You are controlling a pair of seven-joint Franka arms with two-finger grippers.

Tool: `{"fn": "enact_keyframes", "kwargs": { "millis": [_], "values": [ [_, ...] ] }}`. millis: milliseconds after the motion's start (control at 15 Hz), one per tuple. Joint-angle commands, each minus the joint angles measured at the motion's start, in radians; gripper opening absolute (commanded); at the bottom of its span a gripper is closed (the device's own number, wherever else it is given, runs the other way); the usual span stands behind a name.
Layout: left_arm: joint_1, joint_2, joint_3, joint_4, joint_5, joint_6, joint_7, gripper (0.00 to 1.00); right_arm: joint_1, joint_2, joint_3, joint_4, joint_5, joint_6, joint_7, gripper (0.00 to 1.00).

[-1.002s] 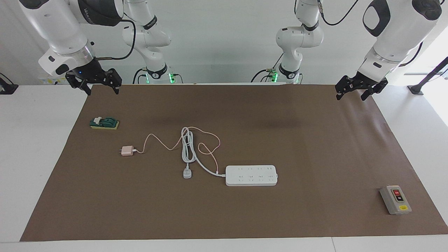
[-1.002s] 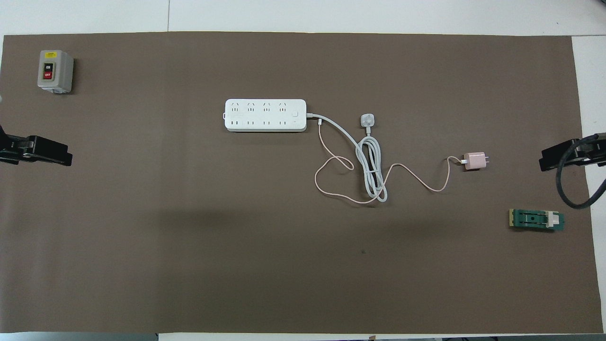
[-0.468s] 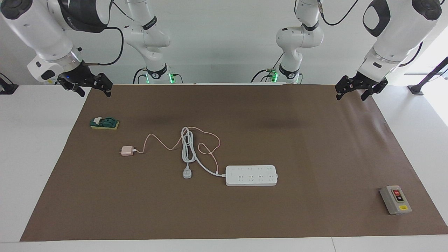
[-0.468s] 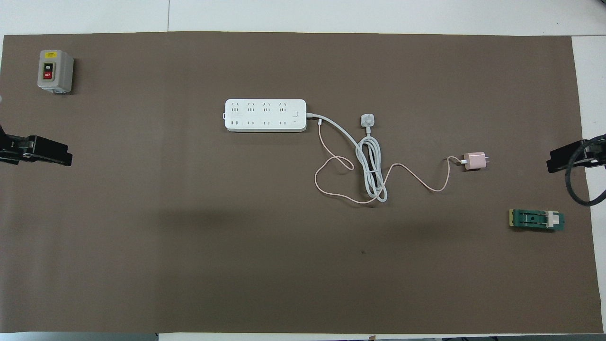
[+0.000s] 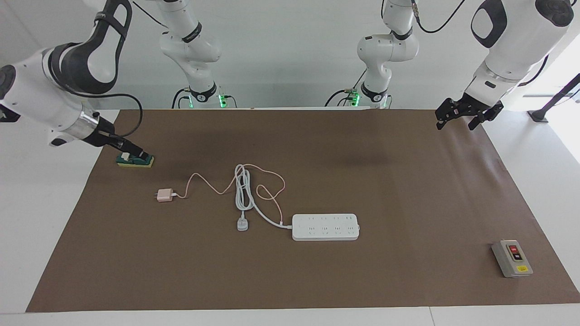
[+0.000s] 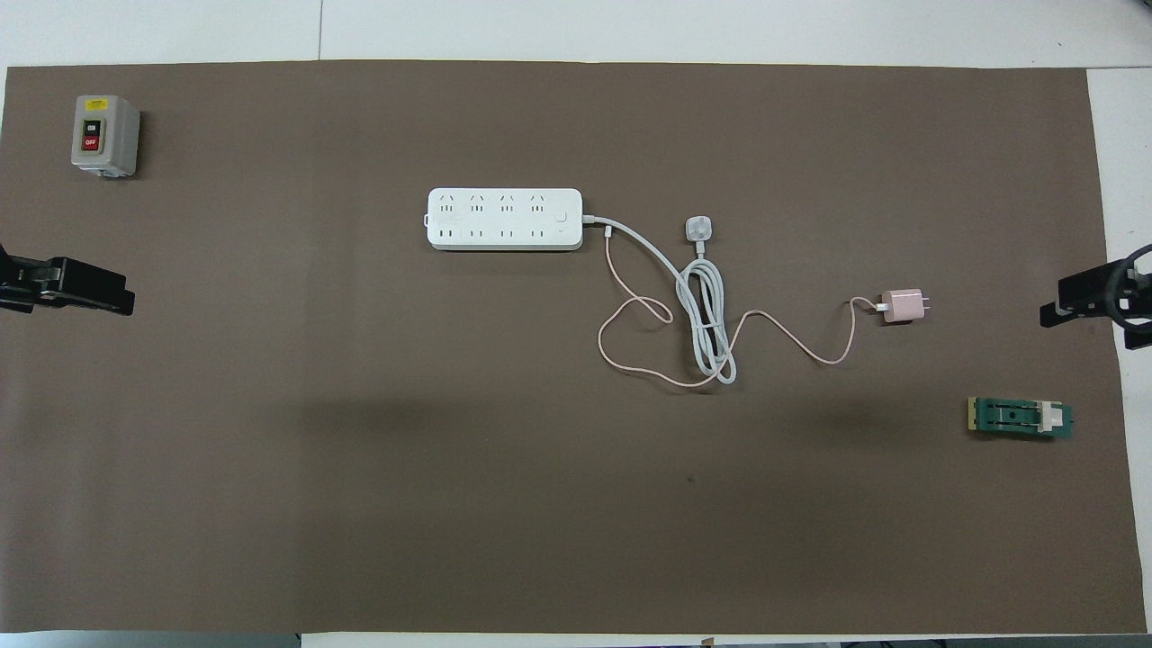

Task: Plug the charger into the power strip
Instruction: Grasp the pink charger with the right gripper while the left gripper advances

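The charger (image 5: 164,195) is a small pale-pink cube lying on the brown mat toward the right arm's end; it also shows in the overhead view (image 6: 903,305). Its thin pink cable (image 5: 213,188) loops across to the end of the power strip (image 5: 325,227), a flat white bar near the mat's middle, also in the overhead view (image 6: 504,219). My right gripper (image 5: 137,153) hangs in the air over the mat's edge at the right arm's end (image 6: 1064,302), apart from the charger. My left gripper (image 5: 457,123) is open and empty over the mat's edge at the left arm's end (image 6: 99,295).
A white three-pin plug (image 5: 243,225) on a thick coiled white cord lies between charger and strip. A green block on a yellow base (image 6: 1020,418) sits near the right gripper's end. A grey box with red and black buttons (image 5: 512,258) sits at the left arm's end, farther out.
My right arm has swung inward and down, so its gripper now hangs lower at the mat's edge and is turned edge-on. The left arm and all objects have stayed put.
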Motion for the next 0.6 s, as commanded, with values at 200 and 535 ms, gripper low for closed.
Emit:
{"fn": "enact_keyframes", "kwargs": {
  "millis": [200,535],
  "values": [
    [0.005,0.013,0.0,0.02,-0.003,0.004,-0.008,1.0,-0.056,0.203,0.003,0.031,0.245,0.043,0.19,1.0],
    [-0.004,0.048,0.0,0.045,-0.003,0.01,-0.013,1.0,-0.055,0.278,-0.021,0.02,0.385,0.125,0.292,1.0]
  ]
}}
